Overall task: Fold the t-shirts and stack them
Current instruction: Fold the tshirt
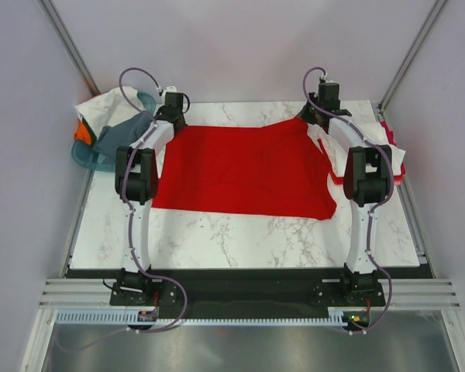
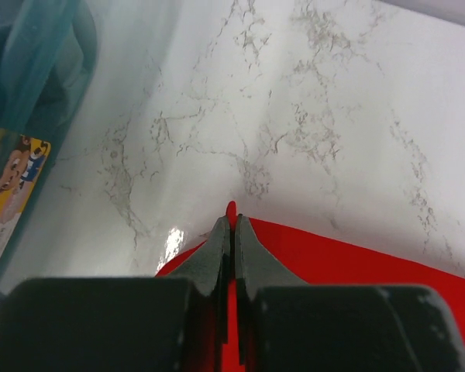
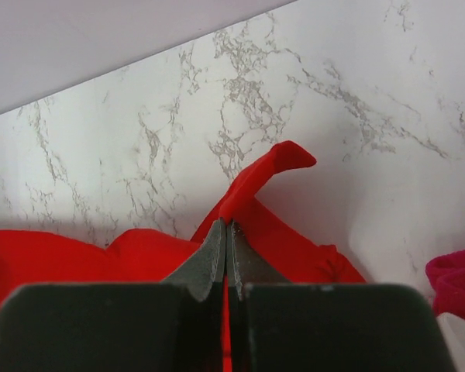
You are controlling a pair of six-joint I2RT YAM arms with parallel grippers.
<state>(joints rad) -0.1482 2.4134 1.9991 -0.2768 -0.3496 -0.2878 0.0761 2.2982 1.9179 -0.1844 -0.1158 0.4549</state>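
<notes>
left end effector point(image 2: 232, 223) and right end effector point(image 3: 227, 225) clamp red t-shirt point(image 1: 240, 170) while teal basket point(image 1: 87, 160) holds crumpled tees point(image 1: 118, 136).

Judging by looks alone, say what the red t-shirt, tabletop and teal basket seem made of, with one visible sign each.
The red t-shirt: matte soft cloth; it creases and drapes. The tabletop: glossy, grey-veined white, marble or an imitation; it shows glare. The teal basket: probably plastic; its wall looks translucent.
</notes>
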